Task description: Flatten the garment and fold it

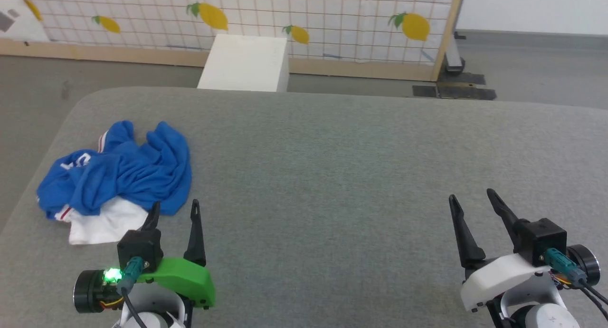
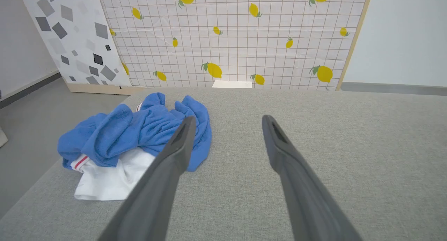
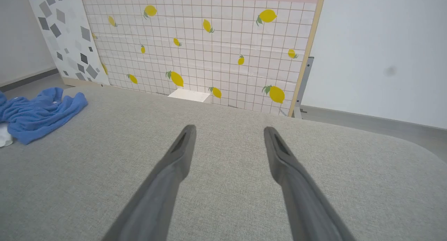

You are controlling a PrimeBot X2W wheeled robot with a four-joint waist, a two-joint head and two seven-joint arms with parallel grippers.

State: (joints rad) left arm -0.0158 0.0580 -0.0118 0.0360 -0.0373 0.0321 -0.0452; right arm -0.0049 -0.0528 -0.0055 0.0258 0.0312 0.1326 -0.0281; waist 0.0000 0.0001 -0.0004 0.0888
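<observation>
Large grey fabric-covered worktop (image 1: 332, 176) w/ rounded corners takes up most of the head view. Behind it stands a white grid-pattern backdrop panel (image 1: 332, 24) printed w/ yellow lemons, wood-edged, on a grey floor (image 1: 95, 76). In the left wrist view a second panel (image 2: 70, 35), white w/ grey diamond shapes, stands to the left of the lemon one.

The garment (image 1: 123, 176) lies in a crumpled heap at the worktop's far-left area, close to the left edge. It is bright blue jersey fabric, bunched in deep folds, w/ a white section poking out at the front and red-striped white trim at two spots. White marks on the upper left are poss. lettering, too creased to read. The same heap shows at centre-left in the left wrist view (image 2: 139, 129) and at the far left of the right wrist view (image 3: 38, 111).

A white box (image 1: 244, 64) sits on the floor just past the worktop's far edge, in front of the lemon panel.

Left jaws, bottom left of the head view: released, spread wide, empty, tips just beside the garment's near-right edge; not touching it. Green mount and lit green LED behind them.

Right jaws, bottom right: released, spread wide, empty, over bare worktop, well apart from the garment.
</observation>
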